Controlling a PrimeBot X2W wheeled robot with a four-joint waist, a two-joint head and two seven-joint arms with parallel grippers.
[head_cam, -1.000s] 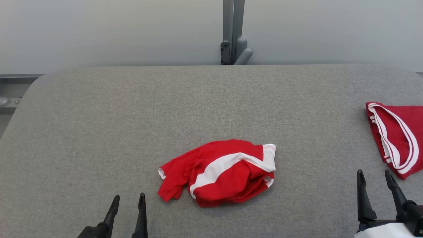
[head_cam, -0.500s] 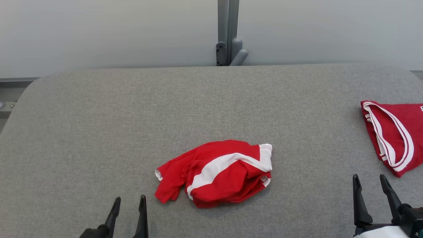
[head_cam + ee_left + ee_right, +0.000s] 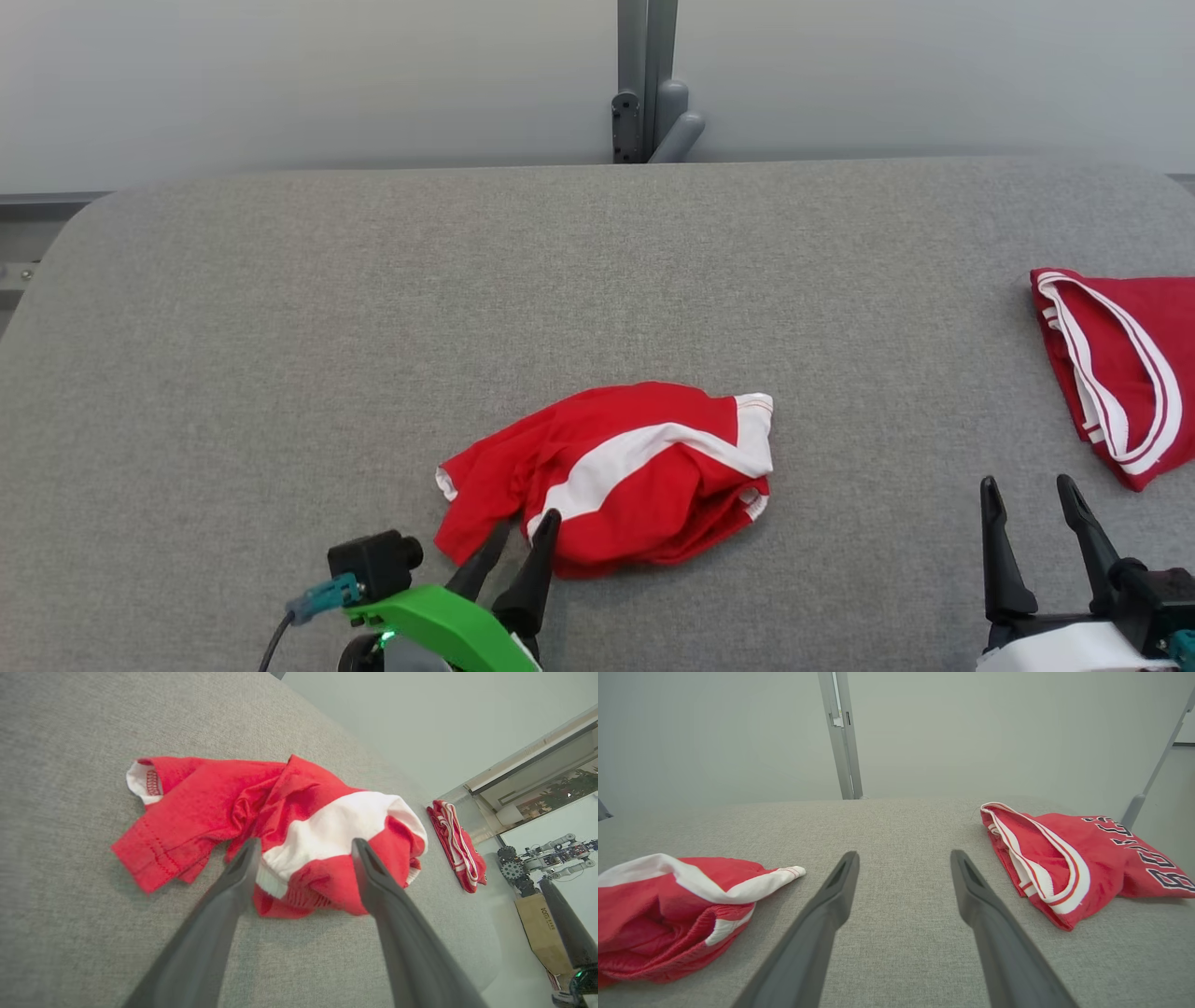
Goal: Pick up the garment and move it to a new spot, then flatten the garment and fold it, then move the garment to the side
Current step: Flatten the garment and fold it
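Observation:
A crumpled red garment with a white stripe (image 3: 616, 471) lies in a heap near the front middle of the grey table (image 3: 280, 327). My left gripper (image 3: 525, 527) is open, its fingertips at the heap's near left edge. The left wrist view has the garment (image 3: 280, 826) just beyond the two spread fingers, with nothing held between them. At the lower right my right gripper (image 3: 1025, 490) stands open over bare table. In the right wrist view the garment (image 3: 668, 910) lies to the left of its fingers.
A second red garment with white trim and dark lettering (image 3: 1120, 373) lies at the table's right edge, also seen as the lettered garment (image 3: 1064, 858) in the right wrist view. A grey post (image 3: 646, 79) stands behind the table's far edge. A pale wall lies beyond.
My left arm has swung in to the right and forward, bringing its fingertips to the garment's near left edge. The right gripper keeps its place. The head camera has shifted slightly.

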